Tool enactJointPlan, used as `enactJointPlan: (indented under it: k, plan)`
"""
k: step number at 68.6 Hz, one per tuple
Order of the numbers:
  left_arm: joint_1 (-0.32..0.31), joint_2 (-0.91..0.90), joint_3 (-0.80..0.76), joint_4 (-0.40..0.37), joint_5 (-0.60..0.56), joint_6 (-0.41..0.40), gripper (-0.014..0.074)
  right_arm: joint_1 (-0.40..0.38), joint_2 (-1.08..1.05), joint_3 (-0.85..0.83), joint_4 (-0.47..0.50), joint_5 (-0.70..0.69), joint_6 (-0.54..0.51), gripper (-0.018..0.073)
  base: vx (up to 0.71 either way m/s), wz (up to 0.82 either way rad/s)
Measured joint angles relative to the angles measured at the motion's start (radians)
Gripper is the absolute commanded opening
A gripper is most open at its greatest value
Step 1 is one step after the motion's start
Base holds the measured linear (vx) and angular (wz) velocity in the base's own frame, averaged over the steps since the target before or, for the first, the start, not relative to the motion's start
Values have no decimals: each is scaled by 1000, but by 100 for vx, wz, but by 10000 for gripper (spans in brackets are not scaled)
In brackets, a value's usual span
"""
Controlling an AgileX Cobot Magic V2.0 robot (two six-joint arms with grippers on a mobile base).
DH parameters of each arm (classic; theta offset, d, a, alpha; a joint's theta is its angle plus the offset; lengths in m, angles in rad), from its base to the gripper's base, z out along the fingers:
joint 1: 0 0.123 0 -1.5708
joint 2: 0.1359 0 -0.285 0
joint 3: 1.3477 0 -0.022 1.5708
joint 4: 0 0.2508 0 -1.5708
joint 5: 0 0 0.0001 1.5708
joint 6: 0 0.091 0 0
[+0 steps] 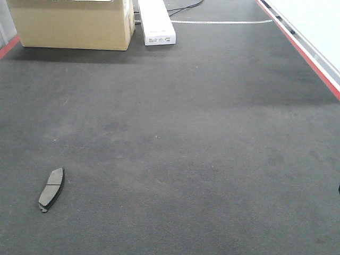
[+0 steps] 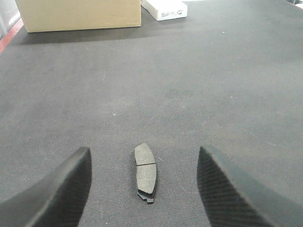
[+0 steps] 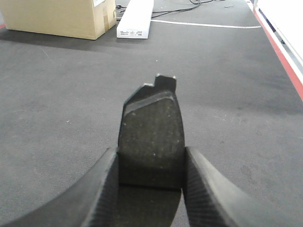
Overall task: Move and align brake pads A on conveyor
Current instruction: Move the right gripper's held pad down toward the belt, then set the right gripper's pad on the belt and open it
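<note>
While the right fingers (image 3: 97,189) are clamping narrowly on a brake pad (image 3: 151,135), gripping it across its width over the conveyor (image 3: 227,109), the left fingers (image 2: 66,189) are standing wide apart and gripping nothing. A second pad (image 2: 145,171) is lying flat on the belt well below and ahead of those open fingers, touching neither. In the front view it is sitting near the lower left of the belt, well apart from the boxes at the far end.

Handling, as a judgement: each pad is looking stiff, dense and not fragile, with a rough friction face that is unlikely to slip. Because the pad is lying low on the carpet-like belt, the fingers are needing to come right down to the surface. Close them across the narrow width at the middle groove, so that the load is balancing.

Markings: the white carton (image 1: 155,21) is carrying dark print on its end label, too small to read. The cardboard box (image 1: 71,24) is showing no legible writing, and no brand is showing on either pad.
</note>
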Motion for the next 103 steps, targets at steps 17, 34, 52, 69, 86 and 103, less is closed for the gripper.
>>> enactJointPlan:
  k: [17,34,52,69,86,103]
  plan:
    - [0,0,0,0,0,0,450,0,75,-25,0,37,0,-7,0,0]
    - [0,0,0,0,0,0,450,0,374,-133,1,106,1,-7,0,0]
    - [0,0,0,0,0,0,450,0,712,-255,7,159,4,1,0,0]
    - [0,0,0,0,0,0,450,0,968,-348,7,166,4,10,0,0]
    - [0,0,0,0,0,0,450,0,1207,-475,3,224,3,35,0,0]
    - [0,0,0,0,0,0,450,0,1361,-601,0,296,0,174,0,0]
